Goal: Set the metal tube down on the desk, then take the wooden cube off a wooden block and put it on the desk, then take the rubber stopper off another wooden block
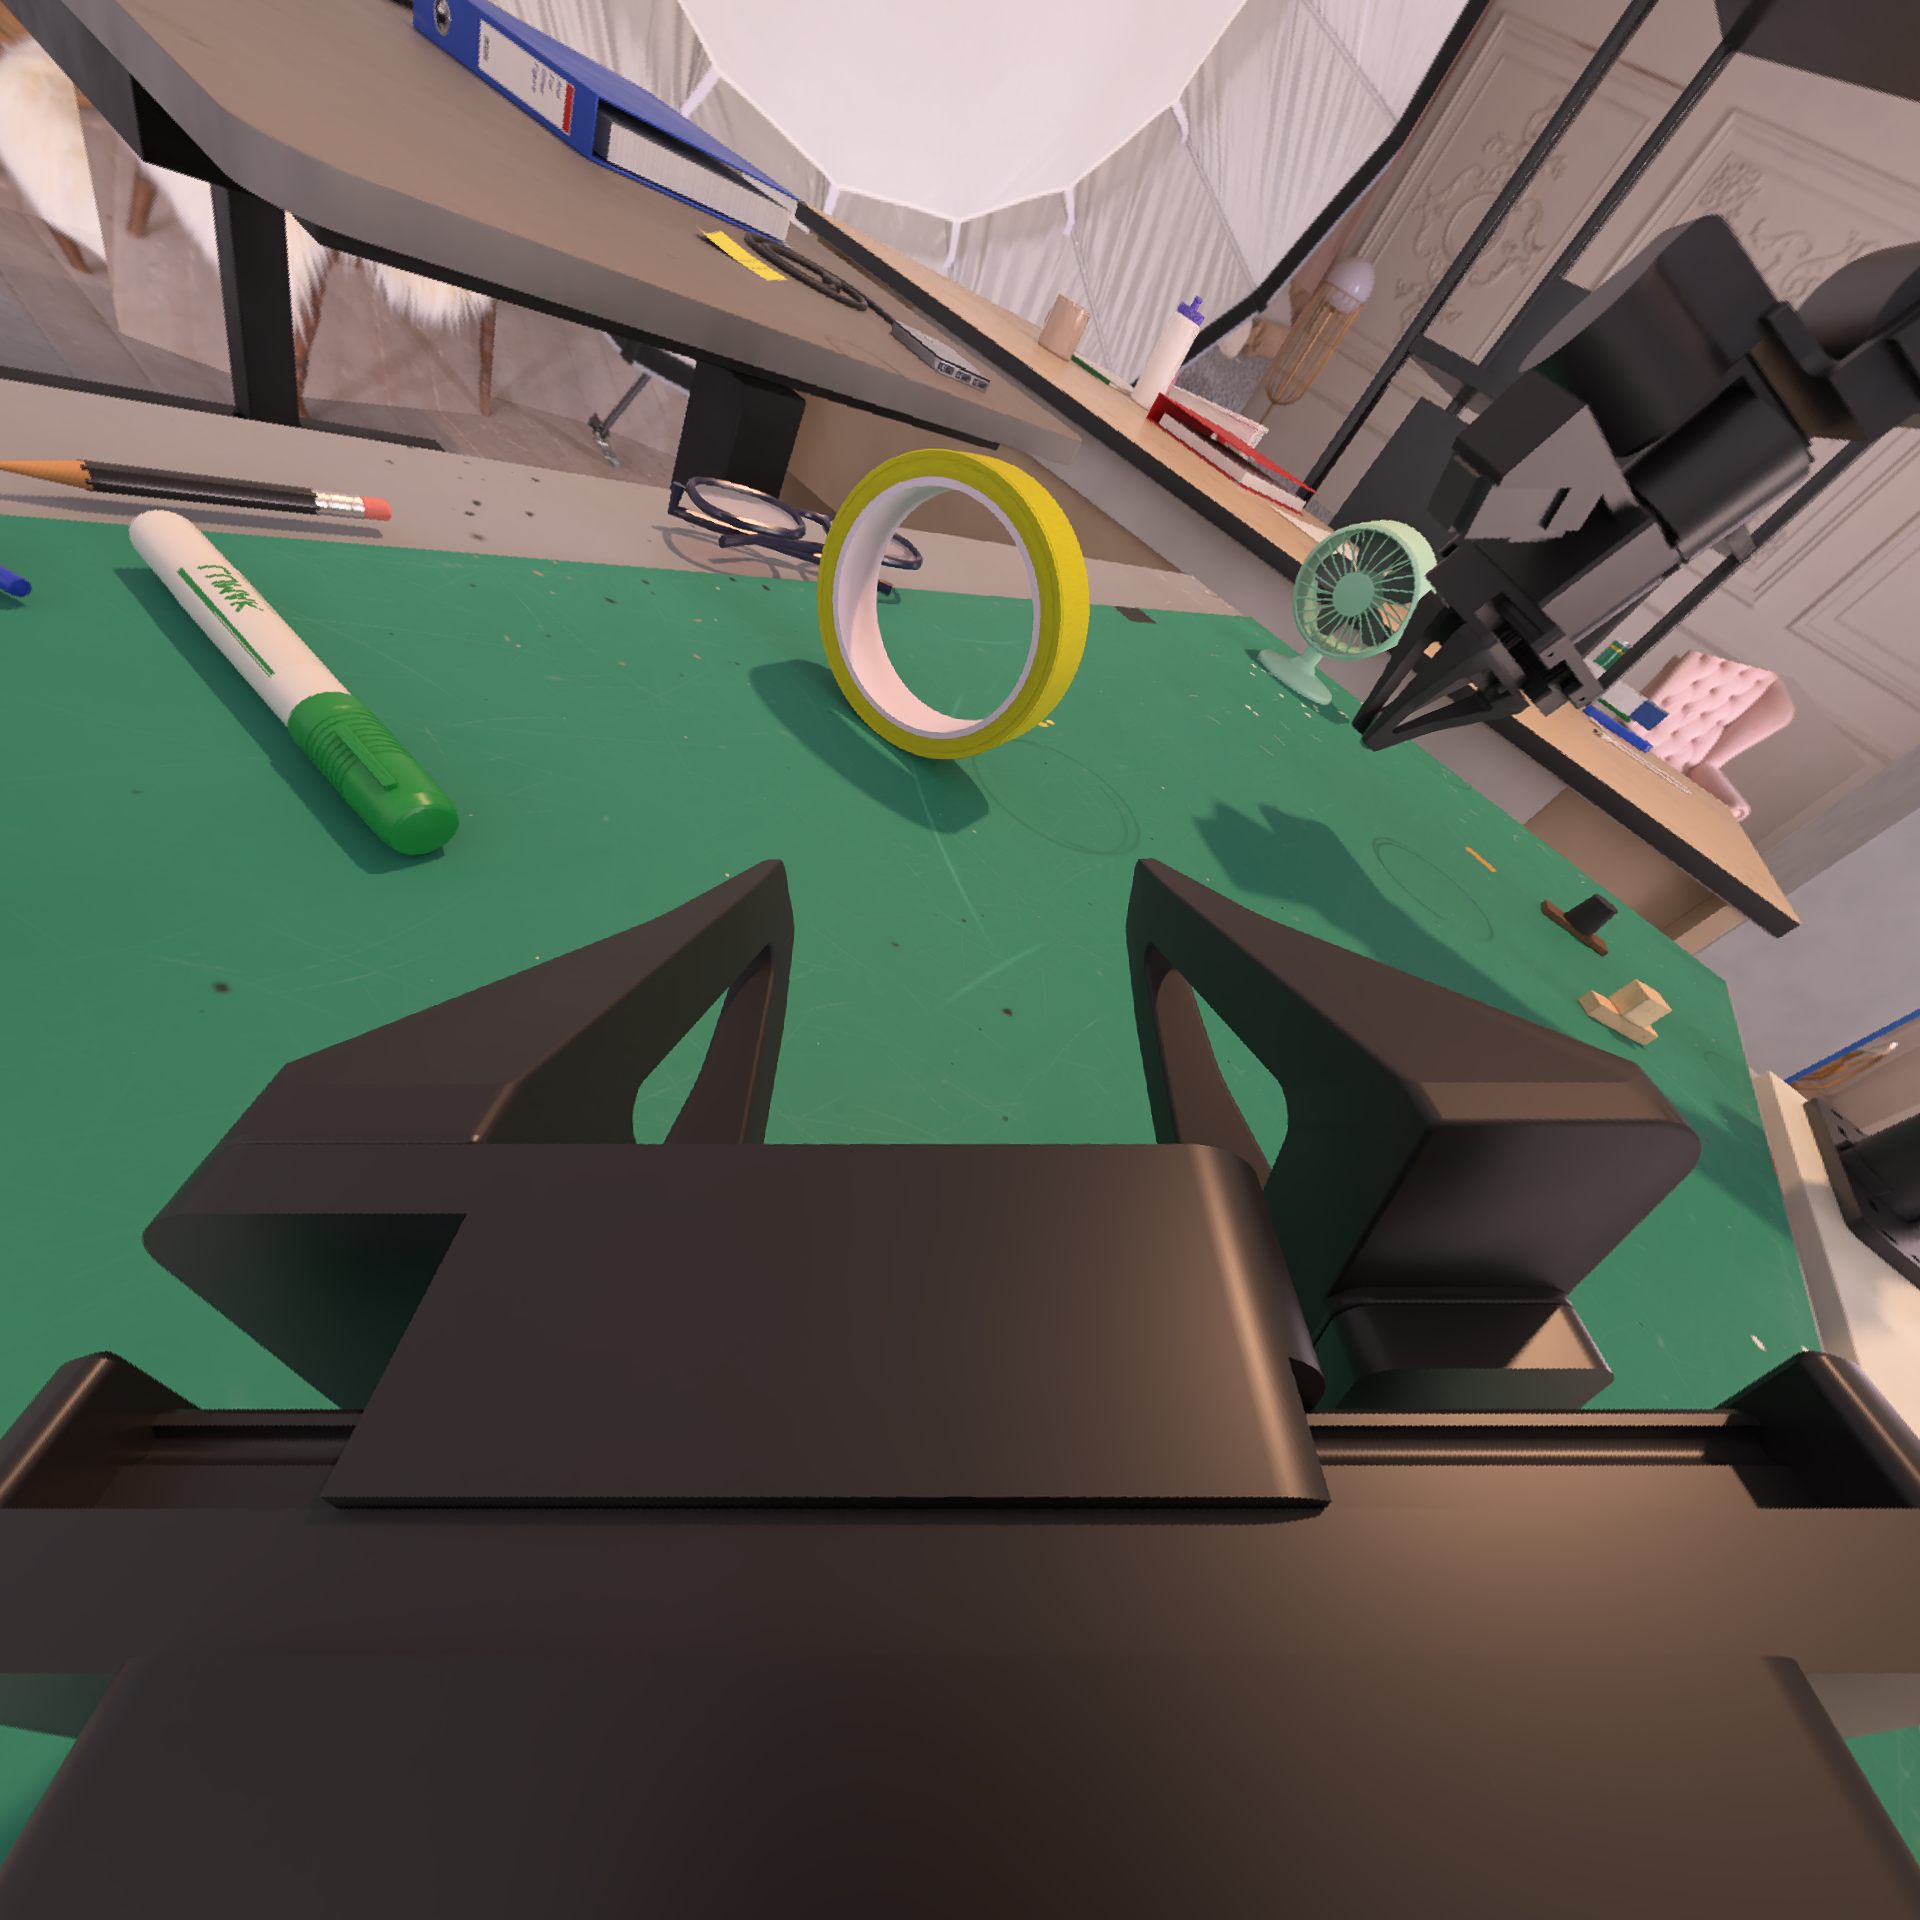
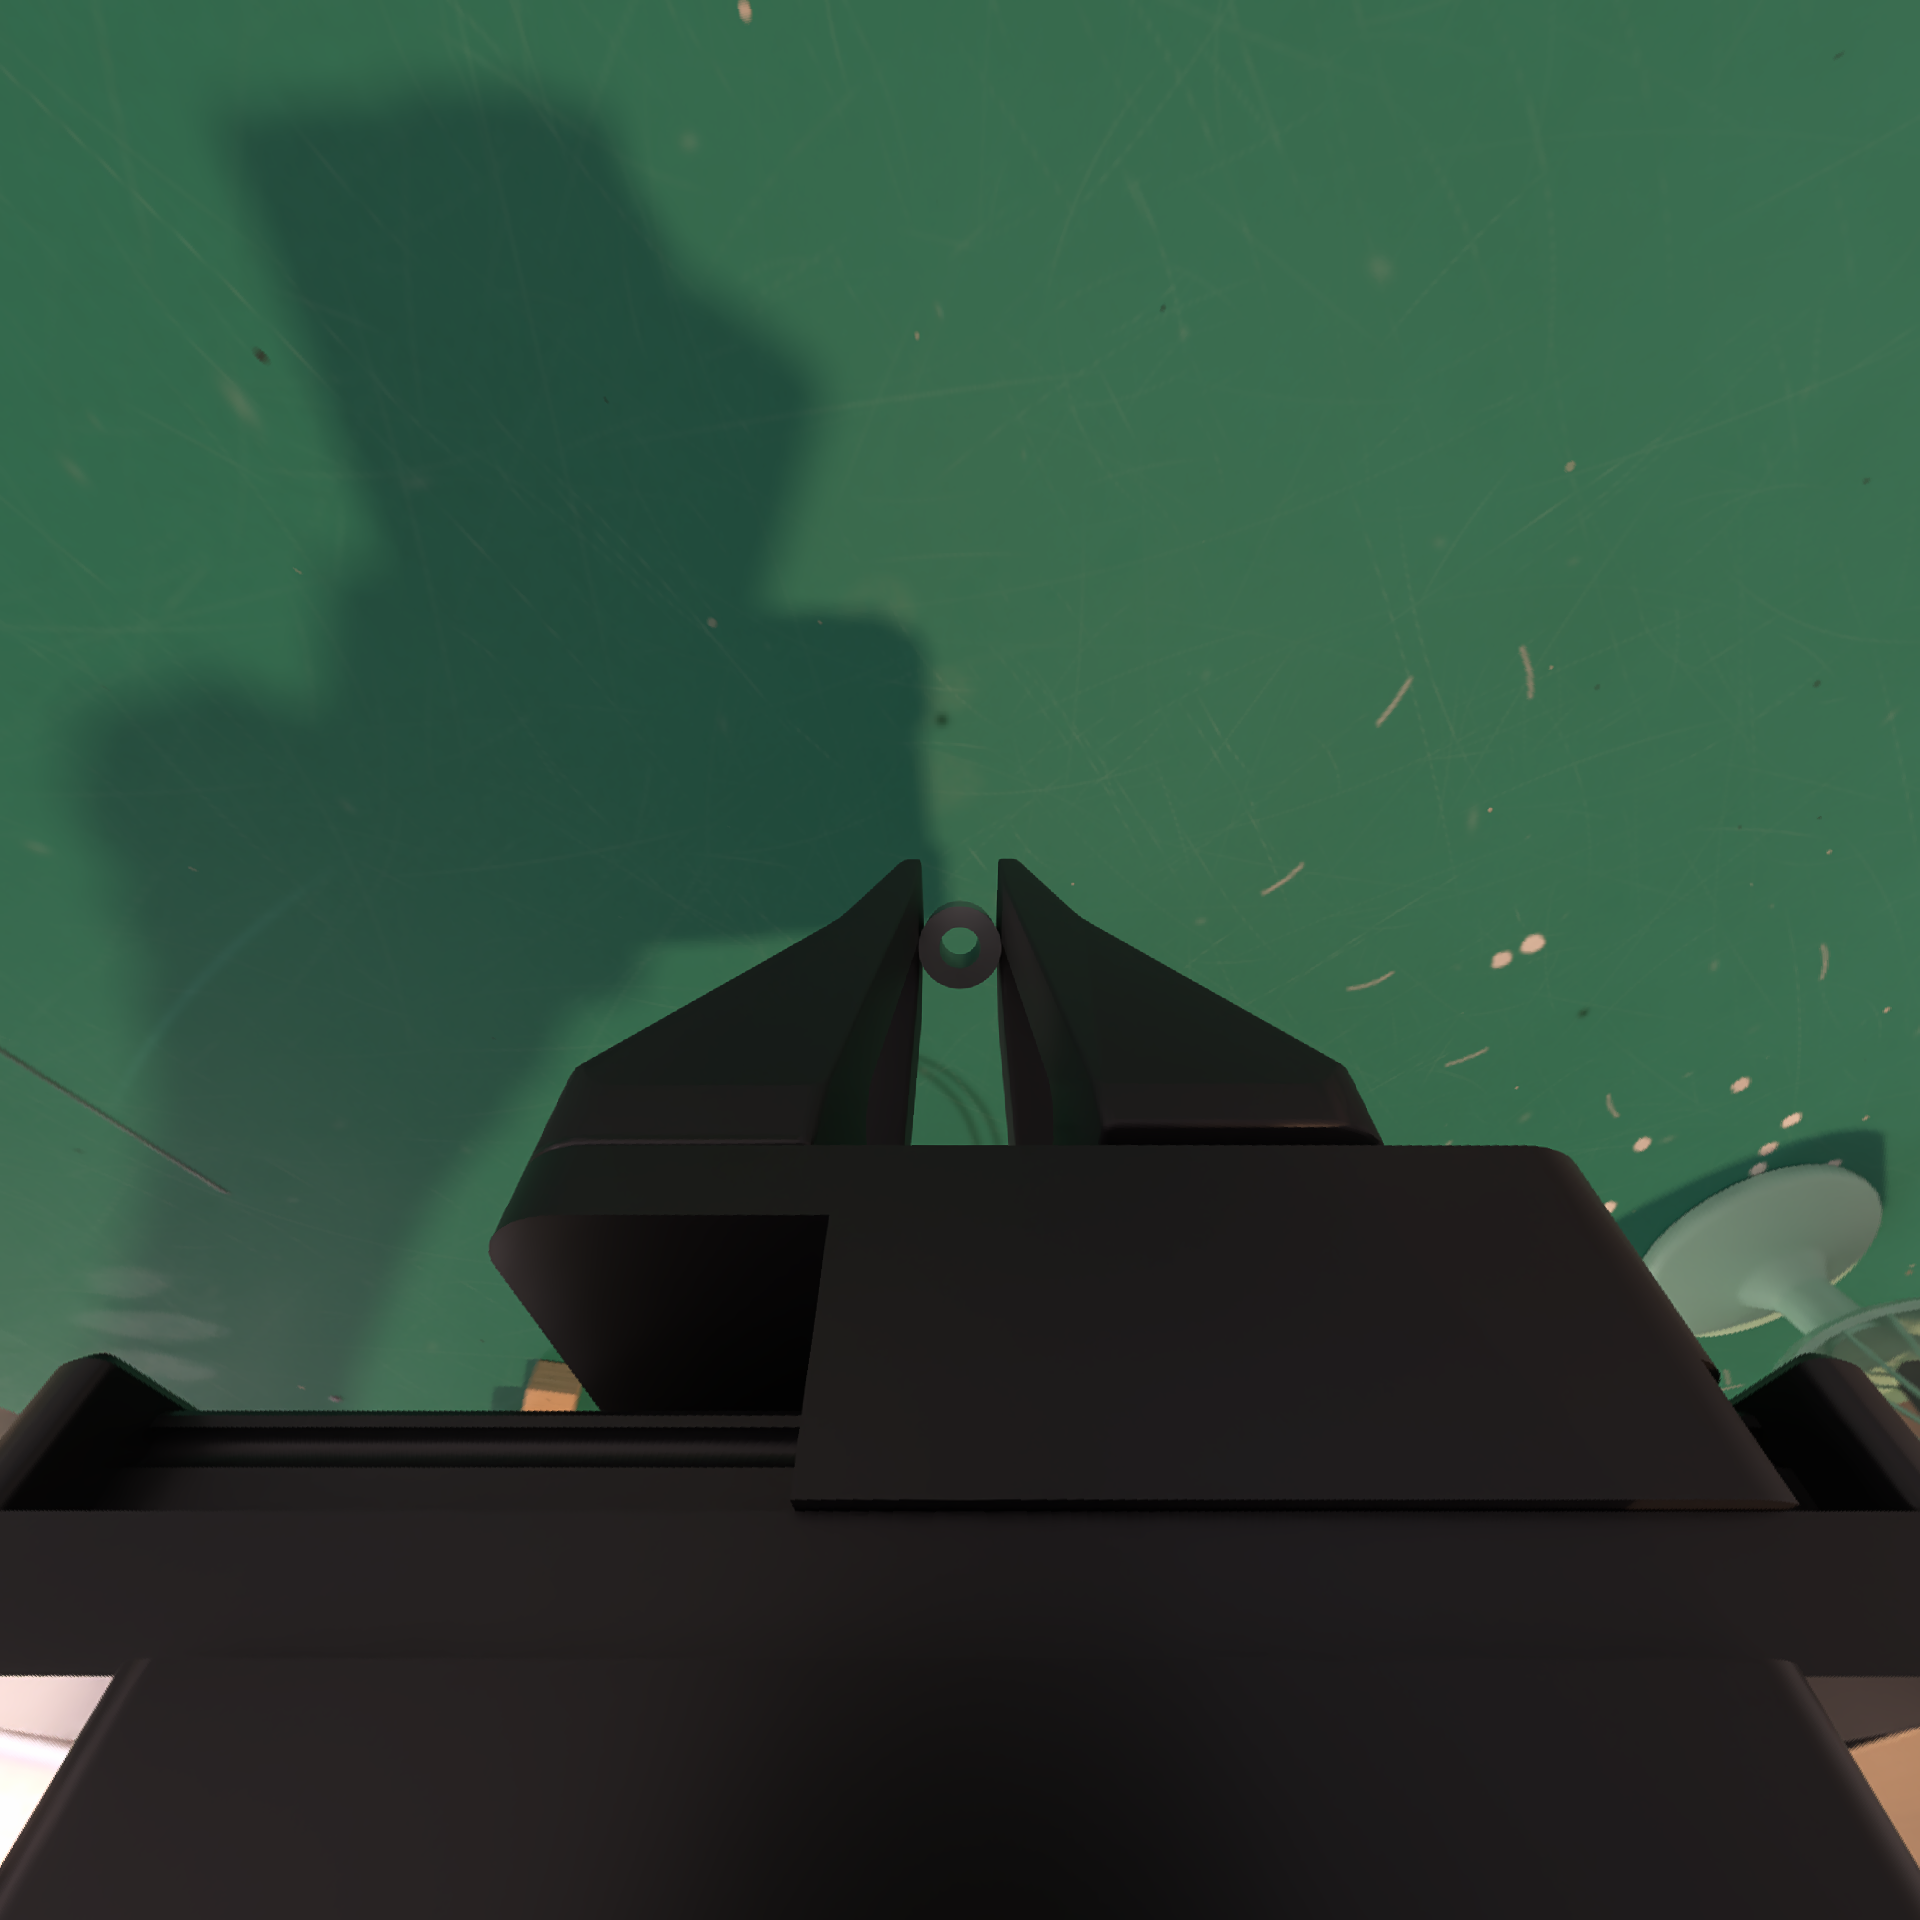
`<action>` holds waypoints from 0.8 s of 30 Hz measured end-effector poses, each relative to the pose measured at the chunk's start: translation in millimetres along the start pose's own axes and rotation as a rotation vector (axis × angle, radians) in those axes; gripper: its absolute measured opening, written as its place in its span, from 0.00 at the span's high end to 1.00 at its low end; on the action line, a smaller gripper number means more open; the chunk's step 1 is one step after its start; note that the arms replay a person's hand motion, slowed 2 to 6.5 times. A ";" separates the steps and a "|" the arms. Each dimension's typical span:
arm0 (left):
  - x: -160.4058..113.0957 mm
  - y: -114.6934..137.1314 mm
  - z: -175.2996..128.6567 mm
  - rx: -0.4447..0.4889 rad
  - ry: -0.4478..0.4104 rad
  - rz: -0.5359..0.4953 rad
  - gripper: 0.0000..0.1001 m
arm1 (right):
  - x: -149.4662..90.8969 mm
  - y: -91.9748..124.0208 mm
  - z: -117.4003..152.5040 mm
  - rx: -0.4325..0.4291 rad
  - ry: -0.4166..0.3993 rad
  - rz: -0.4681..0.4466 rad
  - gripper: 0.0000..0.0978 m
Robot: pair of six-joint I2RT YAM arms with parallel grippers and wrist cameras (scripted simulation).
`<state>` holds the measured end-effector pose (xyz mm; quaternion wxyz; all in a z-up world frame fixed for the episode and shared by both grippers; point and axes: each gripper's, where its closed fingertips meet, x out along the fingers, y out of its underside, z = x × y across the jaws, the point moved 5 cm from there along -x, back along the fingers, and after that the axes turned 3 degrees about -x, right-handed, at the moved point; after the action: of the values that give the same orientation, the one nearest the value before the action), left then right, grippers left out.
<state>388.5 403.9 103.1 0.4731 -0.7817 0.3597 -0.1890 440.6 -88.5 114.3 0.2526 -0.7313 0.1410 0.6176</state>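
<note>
A: The green worktop (image 1: 582, 727), scratched and flecked with pale spots, fills both views; behind it stand other desks, one bearing a blue binder (image 1: 613, 114) with a lettered spine label, in a panelled room.

B: And the pincers?

A: The left pincer (image 1: 958, 883) hangs over bare mat, its fingers spread wide with nothing between them. The right pincer (image 2: 959, 883) points down at the mat, closed to a narrow gap on the metal tube (image 2: 959, 945), seen end-on as a small grey ring clamped between its fingers.

B: What else lies there?

A: A yellow tape roll (image 1: 951, 603) stands on edge beside dark-framed glasses (image 1: 753, 514). A white marker (image 1: 296, 686) with a green cap bears green lettering; a pencil (image 1: 197, 486) lies beyond it. A mint desk fan (image 1: 1351, 603) sits at the mat's edge.

B: The blocks?

A: Far right, well apart from both pincers: the dark rubber stopper (image 1: 1588, 914) on its wooden block (image 1: 1569, 930), the wooden cube (image 1: 1642, 1000) on another block (image 1: 1616, 1018).
</note>
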 end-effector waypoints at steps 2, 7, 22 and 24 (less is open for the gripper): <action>0.0 0.1 0.0 -0.001 0.000 0.000 0.45 | -8.4 -1.2 5.1 0.032 0.007 -0.038 0.88; 0.0 1.6 0.3 -0.005 -0.001 0.003 0.45 | -47.1 -15.3 37.1 0.087 0.000 -0.204 0.88; 0.1 -0.5 -0.8 0.013 -0.002 0.006 0.45 | -67.7 -74.5 205.0 0.066 -0.153 -0.485 0.88; 0.1 -1.1 -1.1 0.015 -0.002 0.004 0.45 | -61.5 -80.7 224.3 0.058 -0.168 -0.500 0.88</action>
<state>388.3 403.5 104.6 0.4797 -0.7775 0.3595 -0.1899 283.7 94.2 165.5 0.4290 -0.6821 -0.0476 0.5903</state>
